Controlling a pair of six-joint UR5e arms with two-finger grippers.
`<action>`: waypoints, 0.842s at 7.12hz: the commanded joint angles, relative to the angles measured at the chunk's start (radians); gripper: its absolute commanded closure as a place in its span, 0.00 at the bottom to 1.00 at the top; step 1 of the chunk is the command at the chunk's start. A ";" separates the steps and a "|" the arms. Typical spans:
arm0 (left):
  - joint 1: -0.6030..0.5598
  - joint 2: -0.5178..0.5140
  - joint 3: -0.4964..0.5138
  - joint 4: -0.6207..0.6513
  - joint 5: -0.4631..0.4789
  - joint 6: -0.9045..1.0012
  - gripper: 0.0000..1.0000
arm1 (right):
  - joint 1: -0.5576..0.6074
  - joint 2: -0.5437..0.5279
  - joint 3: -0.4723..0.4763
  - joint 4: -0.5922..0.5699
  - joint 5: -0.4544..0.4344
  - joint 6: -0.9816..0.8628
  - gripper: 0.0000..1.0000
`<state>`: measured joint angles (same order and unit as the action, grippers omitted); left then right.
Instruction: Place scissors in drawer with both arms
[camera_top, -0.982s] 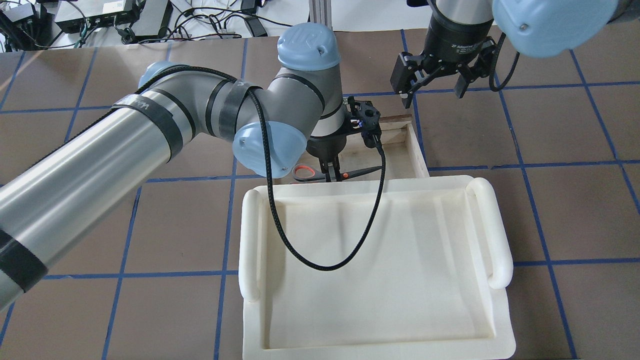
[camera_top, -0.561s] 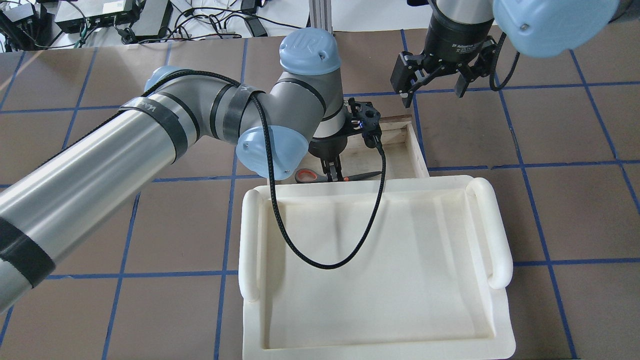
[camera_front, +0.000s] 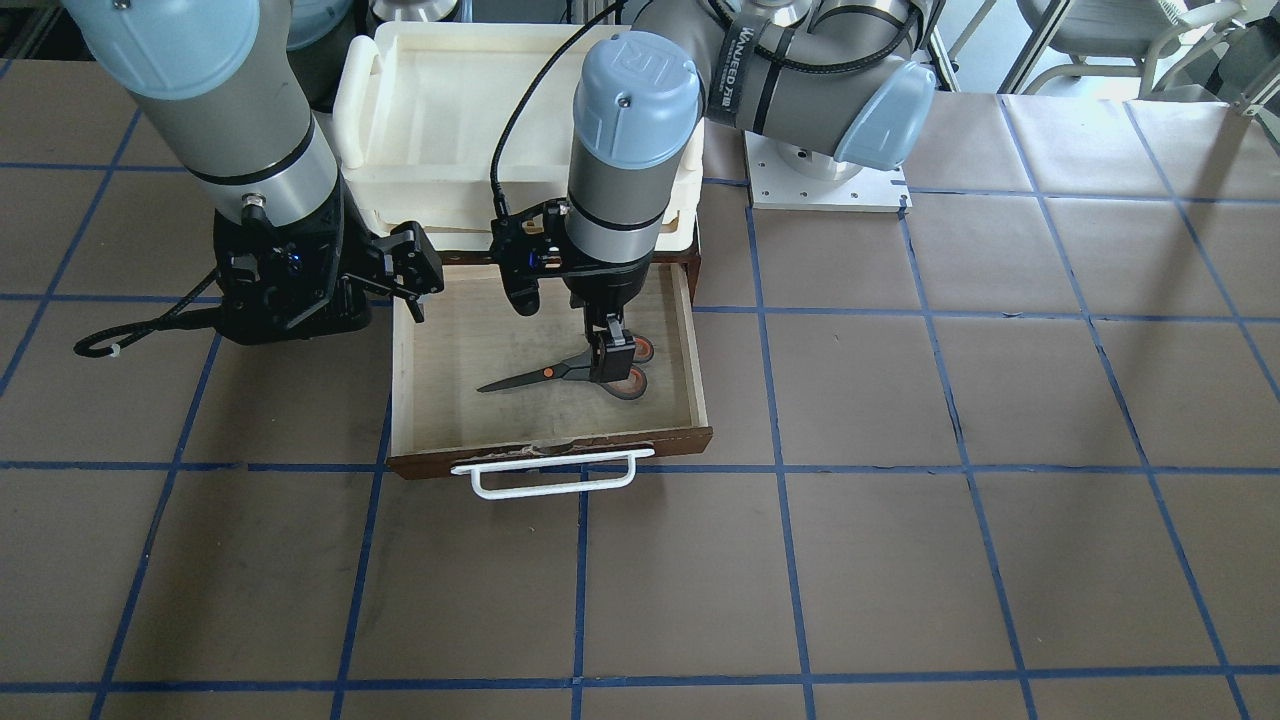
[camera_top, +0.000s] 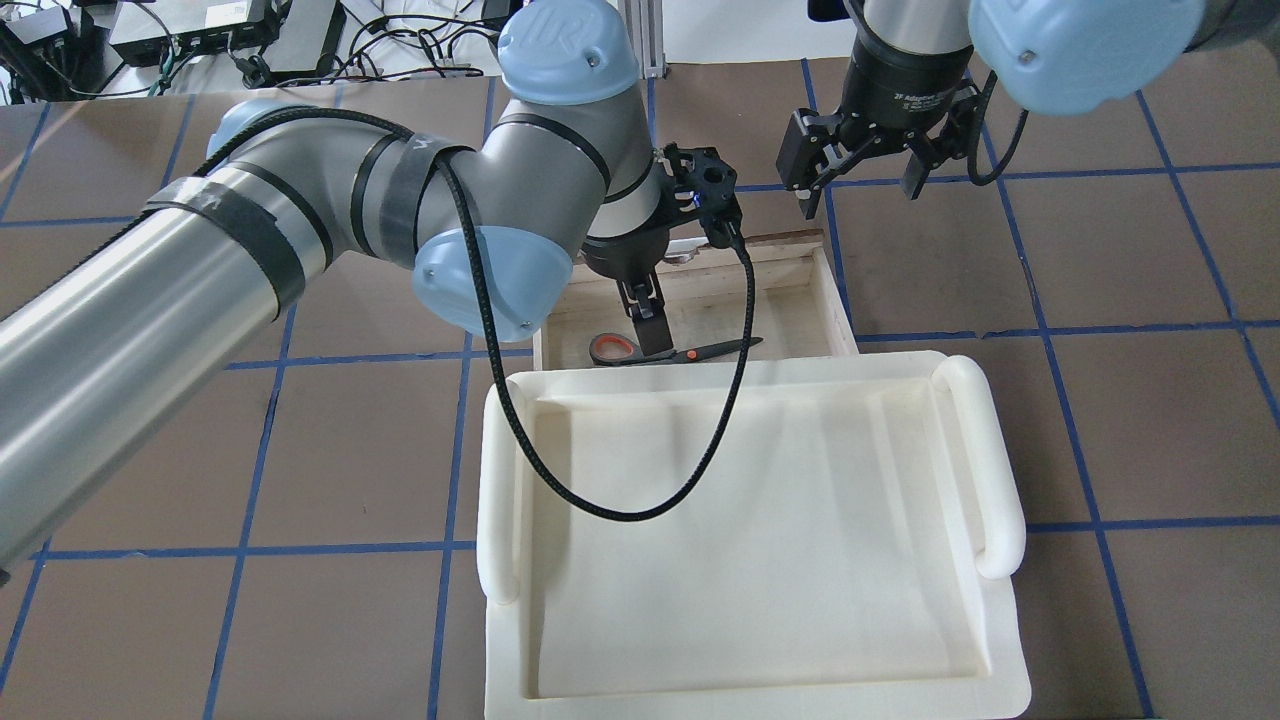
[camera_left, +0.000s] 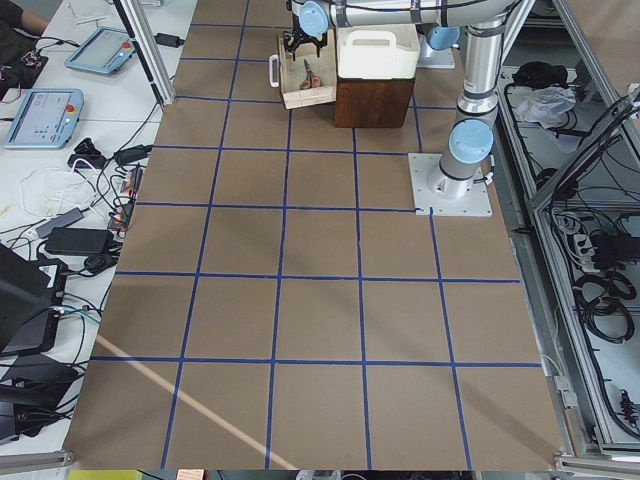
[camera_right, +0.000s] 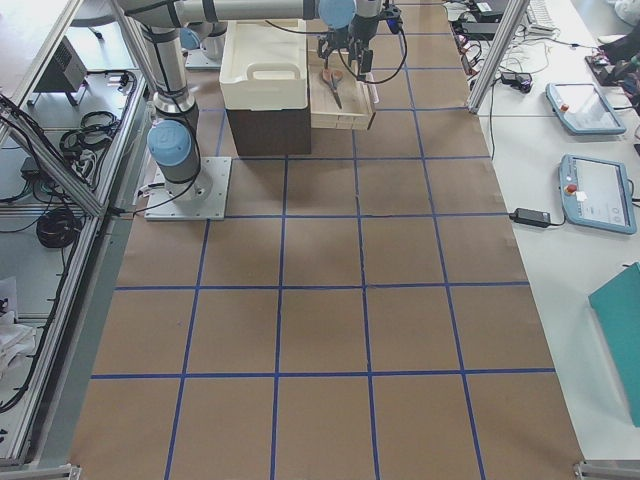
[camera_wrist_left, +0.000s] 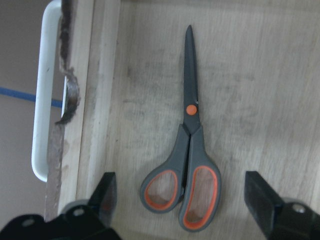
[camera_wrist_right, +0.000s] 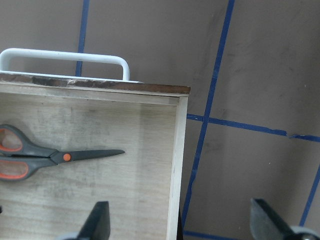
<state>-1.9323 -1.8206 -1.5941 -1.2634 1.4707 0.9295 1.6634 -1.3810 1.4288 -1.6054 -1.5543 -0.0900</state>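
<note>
- Your left arm (camera_top: 200, 260) reaches in across the worktop (camera_front: 900, 500) and bends down over the open drawer (camera_front: 697, 390), its wrist pointing straight down. Compared with a second ago, the wrist and its blue cap have risen and drawn back toward the arm's own side.
- Your right arm (camera_top: 910, 60) hangs upright past the drawer's far right corner, above the side wall and the bare worktop beside it. It has hardly moved since the earlier view.
- The cream tray (camera_top: 750, 560) sits on top of the box, with the drawer pulled out from under it.
- The left jaws are spread wide above the scissors (camera_front: 560, 372), one finger (camera_wrist_left: 105, 195) on either side of the handles and touching neither. A moment ago they were down at the scissors' neck.
- The right jaws are also spread wide and hold nothing.
- The scissors lie flat and closed on the drawer's pale floor, parallel to the white handle (camera_front: 550, 482). The blade tips point to your robot's right and the orange-lined loops to its left. They lie about where they did before.
</note>
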 joint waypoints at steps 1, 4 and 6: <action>0.077 0.085 0.020 -0.133 0.000 -0.038 0.00 | 0.004 0.083 -0.017 -0.203 -0.012 0.009 0.00; 0.228 0.197 0.051 -0.212 0.014 -0.085 0.00 | 0.082 0.209 -0.085 -0.241 0.026 0.213 0.00; 0.309 0.245 0.065 -0.229 0.098 -0.280 0.00 | 0.104 0.258 -0.085 -0.315 0.030 0.285 0.00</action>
<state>-1.6762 -1.6056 -1.5357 -1.4800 1.5374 0.7531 1.7507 -1.1520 1.3462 -1.8848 -1.5280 0.1574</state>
